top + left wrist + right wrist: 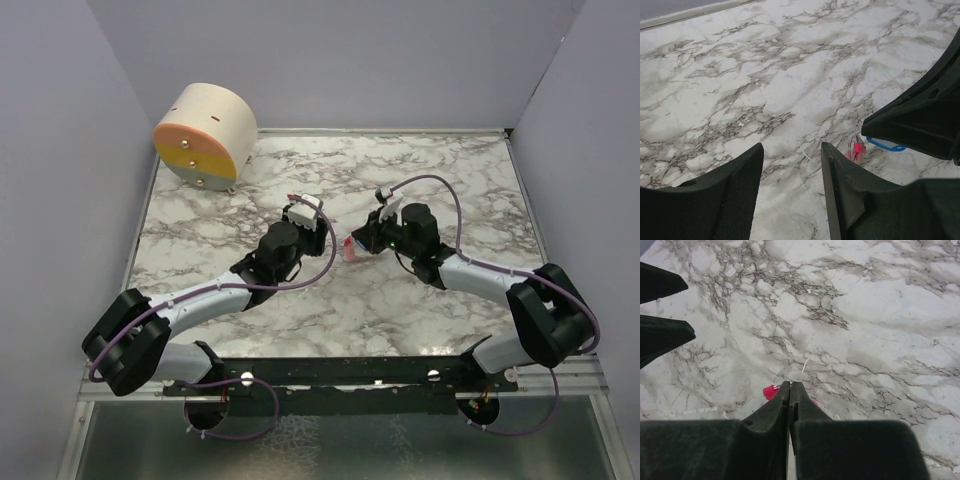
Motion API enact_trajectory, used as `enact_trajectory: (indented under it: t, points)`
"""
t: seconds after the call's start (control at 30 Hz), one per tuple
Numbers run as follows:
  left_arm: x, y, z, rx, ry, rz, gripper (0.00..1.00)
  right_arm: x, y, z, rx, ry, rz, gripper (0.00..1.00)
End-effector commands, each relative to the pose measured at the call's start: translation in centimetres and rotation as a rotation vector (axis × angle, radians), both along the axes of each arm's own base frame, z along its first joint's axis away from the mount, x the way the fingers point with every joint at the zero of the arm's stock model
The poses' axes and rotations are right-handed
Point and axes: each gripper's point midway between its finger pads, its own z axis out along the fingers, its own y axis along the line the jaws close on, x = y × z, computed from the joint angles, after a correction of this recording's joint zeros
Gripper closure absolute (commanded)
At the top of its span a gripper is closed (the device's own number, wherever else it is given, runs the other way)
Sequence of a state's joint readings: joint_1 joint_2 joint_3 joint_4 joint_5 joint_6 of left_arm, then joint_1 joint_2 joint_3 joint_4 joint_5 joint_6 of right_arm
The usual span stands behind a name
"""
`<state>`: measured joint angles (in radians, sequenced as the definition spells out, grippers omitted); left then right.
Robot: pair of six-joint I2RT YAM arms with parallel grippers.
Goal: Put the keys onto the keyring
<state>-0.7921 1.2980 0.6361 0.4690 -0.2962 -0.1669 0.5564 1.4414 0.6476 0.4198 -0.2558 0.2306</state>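
Observation:
My right gripper (360, 243) hovers low over the middle of the marble table (440, 170), its jaws pressed shut. The keyring's blue tag (886, 145) sticks out along the underside of its fingers (920, 117), seemingly pinched there. The thin metal ring (858, 141) hangs at the tip. The pink-red key (856, 150) dangles at that ring, just above the marble; it peeks out beside the shut fingertips in the right wrist view (771, 391) and shows in the top view (349, 250). My left gripper (792, 147) is open and holds nothing, a short way left of the key (303, 212).
A round wooden drum (205, 135) with an orange and yellow face lies on its side at the back left corner. Grey walls enclose the table on the left, back and right. The left gripper's open fingers (662, 332) show at the right wrist view's left edge.

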Motion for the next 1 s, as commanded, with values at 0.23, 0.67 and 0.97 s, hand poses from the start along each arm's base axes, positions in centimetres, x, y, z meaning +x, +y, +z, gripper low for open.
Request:
enact_trajectory:
  t: [0.23, 0.67, 0.97]
  points:
    - [0.2, 0.5, 1.2, -0.052, -0.03, 0.01, 0.48, 1.2, 0.5, 0.0, 0.024, -0.016, -0.031, 0.99]
    - [0.3, 1.1, 1.3, -0.062, -0.035, 0.023, 0.48, -0.2, -0.9, 1.1, 0.012, -0.025, -0.052, 0.99]
    - [0.1, 1.1, 1.5, -0.074, -0.038, 0.021, 0.48, -1.0, -3.7, 1.0, -0.041, 0.032, -0.173, 0.91]
